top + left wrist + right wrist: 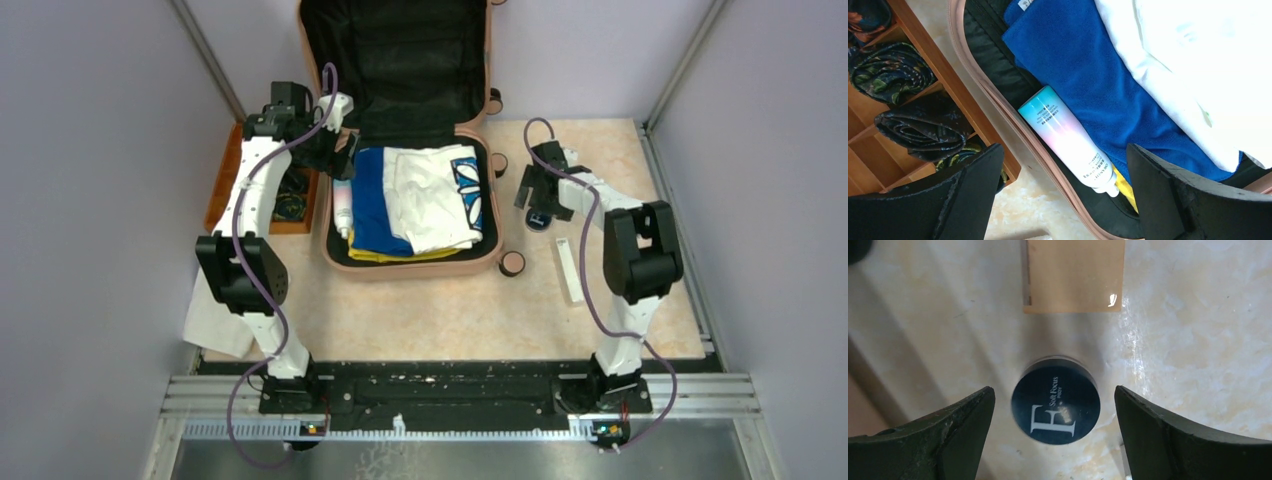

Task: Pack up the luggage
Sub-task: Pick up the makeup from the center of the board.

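Entry, both arms over the worktop (450, 320).

Left tool (1064, 147): fingers stood wide apart, nothing between them gripped. It hung over the left rim of the luggage (420, 270). The luggage lay open on the worktop, its black-lined lid raised against the back wall.

Directly under the left tool I saw a white tube (1068, 137) with a blue-to-pink tint. It lay along the inside wall of the shell, just beside a folded blue towel (1108, 75). Past the right finger, a white garment (1198, 75) lay on top of the towel. A yellow edge (1125, 187) showed under the towel near the tube's cap.

Outside the left finger sat the orange compartmented tray (948, 85), beside the shell. It held rolled dark patterned fabric (923, 127) in its cells.

Right tool (1054, 390): fingers apart, straddling a round dark jar (1055, 405) with an "F" on its lid. The jar stood on the worktop, and I saw a gap on each side, so neither finger touched it. Ahead of the tool, beyond the jar, lay a flat tan rectangle (1073, 275). I could not tell what it was from the wrist view.

In the overhead view a slim white box (570, 268) lay on the worktop near this tool, on the side away from the luggage.
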Robot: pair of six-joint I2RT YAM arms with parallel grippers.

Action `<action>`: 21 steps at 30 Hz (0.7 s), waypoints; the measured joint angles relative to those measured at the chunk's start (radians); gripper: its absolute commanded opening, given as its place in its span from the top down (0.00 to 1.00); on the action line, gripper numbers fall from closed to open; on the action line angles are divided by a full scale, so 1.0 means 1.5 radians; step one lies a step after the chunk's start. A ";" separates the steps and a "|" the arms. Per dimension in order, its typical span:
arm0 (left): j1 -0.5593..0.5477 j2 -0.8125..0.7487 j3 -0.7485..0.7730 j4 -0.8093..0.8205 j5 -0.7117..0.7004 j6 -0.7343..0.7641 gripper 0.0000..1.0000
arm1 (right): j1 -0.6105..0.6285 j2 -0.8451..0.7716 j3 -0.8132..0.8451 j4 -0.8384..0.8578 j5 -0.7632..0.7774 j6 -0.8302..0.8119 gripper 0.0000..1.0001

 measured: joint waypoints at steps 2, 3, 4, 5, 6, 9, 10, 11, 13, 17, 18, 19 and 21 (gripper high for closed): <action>0.000 0.000 -0.003 -0.003 0.000 0.000 0.01 | -0.005 0.028 0.005 -0.003 0.000 -0.006 0.12; 0.000 0.000 -0.004 -0.003 0.000 0.000 0.01 | -0.005 0.038 0.005 -0.004 0.000 -0.008 0.12; 0.000 0.000 -0.005 -0.003 0.000 0.000 0.01 | -0.006 0.045 0.005 -0.006 0.000 -0.009 0.12; 0.000 0.000 -0.007 -0.003 0.000 0.000 0.01 | -0.007 0.052 0.005 -0.008 0.000 -0.012 0.13; 0.000 0.000 -0.008 -0.003 0.000 0.000 0.01 | -0.007 0.055 0.005 -0.008 0.000 -0.013 0.13; 0.000 0.000 -0.011 -0.002 -0.001 0.000 0.01 | -0.007 0.059 0.005 -0.007 -0.001 -0.013 0.16; 0.000 0.000 -0.012 -0.002 -0.001 0.000 0.01 | -0.007 0.059 0.007 -0.008 -0.002 -0.013 0.18; 0.000 0.000 -0.012 -0.002 -0.002 0.000 0.01 | -0.007 0.059 0.010 -0.007 -0.002 -0.013 0.21; 0.000 0.000 -0.014 -0.002 -0.003 0.000 0.01 | -0.007 0.061 0.014 -0.002 -0.003 -0.013 0.29; 0.000 0.000 -0.014 -0.002 -0.003 0.000 0.01 | -0.008 0.069 0.014 0.006 -0.003 -0.013 0.42; 0.000 0.000 -0.014 -0.002 -0.003 0.000 0.01 | -0.008 0.070 0.014 0.006 -0.003 -0.013 0.44; 0.000 0.000 -0.014 -0.002 -0.003 0.000 0.01 | -0.009 0.070 0.014 0.007 -0.003 -0.012 0.45; 0.000 0.000 -0.014 -0.002 -0.005 0.001 0.01 | -0.010 0.070 0.014 0.008 -0.003 -0.013 0.53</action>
